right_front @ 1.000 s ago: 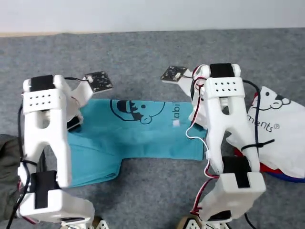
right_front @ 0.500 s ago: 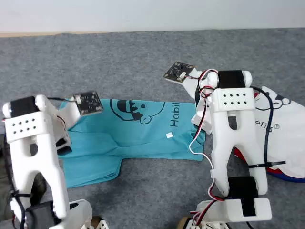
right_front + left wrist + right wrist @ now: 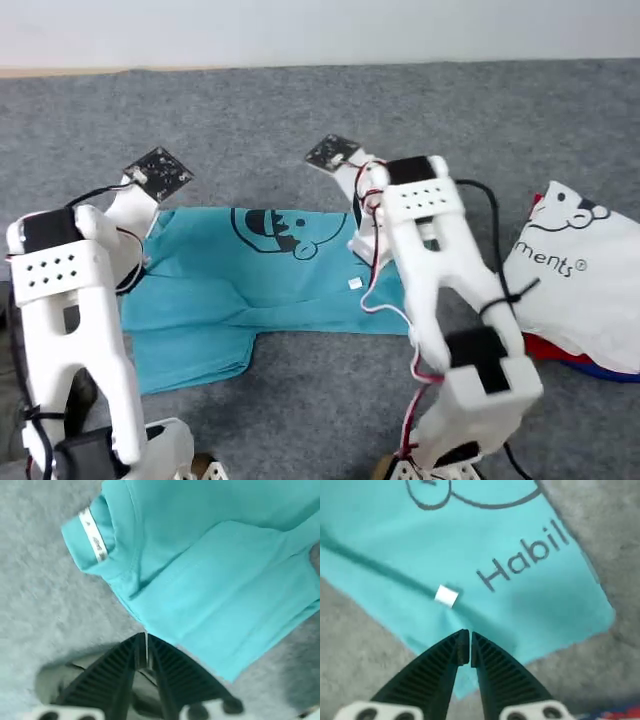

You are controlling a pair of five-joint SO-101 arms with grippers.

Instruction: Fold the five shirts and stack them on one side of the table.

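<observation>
One shirt under work: the teal shirt (image 3: 270, 280) was laid flat on the grey worktop (image 3: 300, 100) between the two arms, print side up. It was narrowed to a long band, with a flap, probably a sleeve, left jutting out at its near left corner.
Fold state: only a partial fold was judged to be made; the band was not yet doubled into a compact packet.
Other shirts: a white shirt (image 3: 580, 270) was seen folded at the right edge of the worktop, stacked on red and blue cloth (image 3: 560, 355). These were seen folded, and the number of garments in that stack could not be told.
Stack: a stack of folded shirts was seen on the right side.
Left gripper (image 3: 146, 639): the jaws were held together at the teal shirt's edge, near the collar label (image 3: 93, 535); nothing was seen clamped between them.
Right gripper (image 3: 465, 635): the jaws were held together over the shirt's far end, just beside a small white tag (image 3: 446, 595), with no cloth seen between them.
Progress: the task was judged to be well under way.
Left to do: the teal shirt's flap was to be tucked in and the band folded over. After that, any shirt not yet folded was to be spread, folded and stacked at one side.
</observation>
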